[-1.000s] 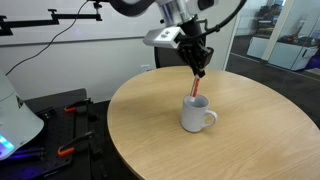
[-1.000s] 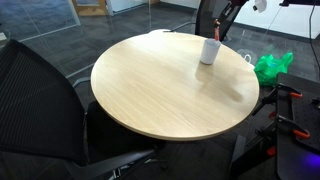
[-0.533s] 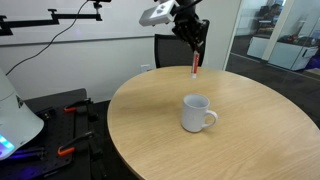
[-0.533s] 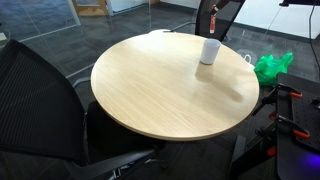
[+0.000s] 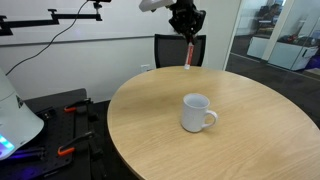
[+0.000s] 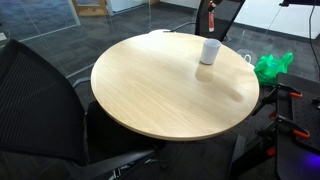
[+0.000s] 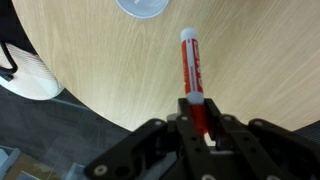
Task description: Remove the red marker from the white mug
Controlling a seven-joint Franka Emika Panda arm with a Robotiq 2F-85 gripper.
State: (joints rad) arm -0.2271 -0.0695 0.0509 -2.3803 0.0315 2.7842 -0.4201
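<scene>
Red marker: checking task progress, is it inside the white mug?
No, the claw holds the red marker in the air, well apart from the white mug.

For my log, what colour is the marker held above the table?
The marker is red with a whitish far end, clearest in the wrist view.

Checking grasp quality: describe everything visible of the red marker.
The red marker is a thin, smooth red pen with a whitish far end. The gripper is shut on its upper end, so it hangs roughly vertical, whitish end down, well above the wooden table and clear of the white mug. Only the gripper touches it.
</scene>
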